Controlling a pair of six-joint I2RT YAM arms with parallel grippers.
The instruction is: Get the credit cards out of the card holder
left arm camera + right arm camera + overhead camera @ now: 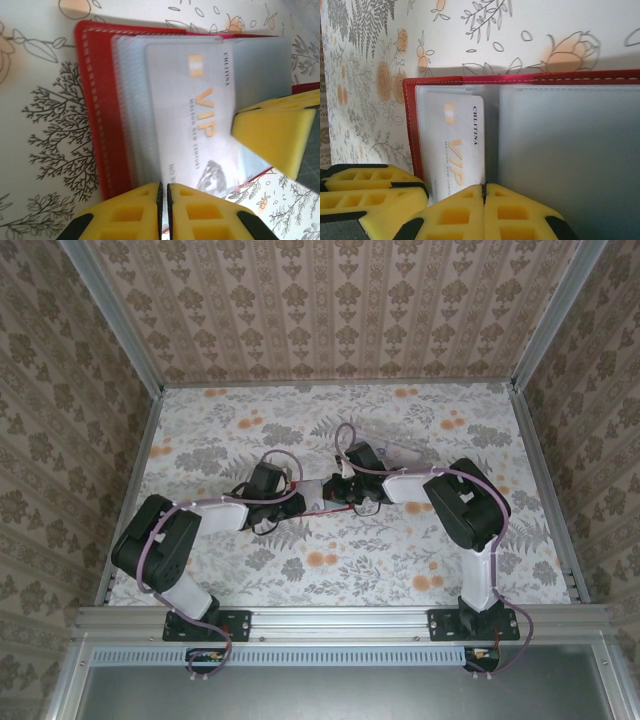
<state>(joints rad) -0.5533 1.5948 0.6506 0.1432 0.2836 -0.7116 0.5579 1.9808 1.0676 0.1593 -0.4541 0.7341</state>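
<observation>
so the red card holder (92, 100) is lying open and flat on the flowery desk (400, 570), about mid-desk between my two arms. a pale credit card (190, 115) with gold "vip" lettering lies on its inner side, next to the stacked grey-blue pocket rows (127, 100). my left end effector (162, 202) is clenched, fingers pressed together right at the holder's near edge. can't tell if anything thin is pinched in there. my right end effector (483, 202) is clenched too, tips at the card's long edge beside a big frosted pocket sheet (570, 160). no clue if it's actually gripping the card.
</observation>
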